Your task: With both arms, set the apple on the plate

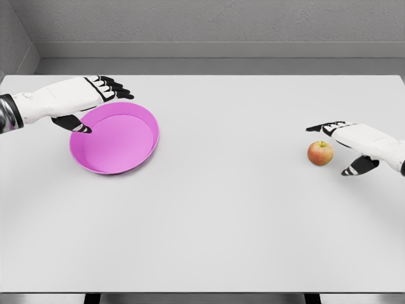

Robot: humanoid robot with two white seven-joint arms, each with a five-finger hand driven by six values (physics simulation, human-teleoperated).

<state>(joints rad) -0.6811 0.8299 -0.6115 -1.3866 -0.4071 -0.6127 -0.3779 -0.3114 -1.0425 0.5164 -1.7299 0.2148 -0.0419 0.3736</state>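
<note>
A red-and-yellow apple [320, 152] sits on the white table at the right. My right hand [338, 147] is just to the right of it, fingers spread open, the fingertips above and the thumb below the apple's level, not touching it. A pink plate [120, 142] lies at the left of the table. My left hand [95, 104] hovers over the plate's far-left rim, fingers extended and thumb [76, 124] pointing down toward the rim, holding nothing.
The white table [228, 209] stretches wide between the plate and the apple. A grey wall runs behind the table's far edge, and the table's front edge lies near the bottom of the view.
</note>
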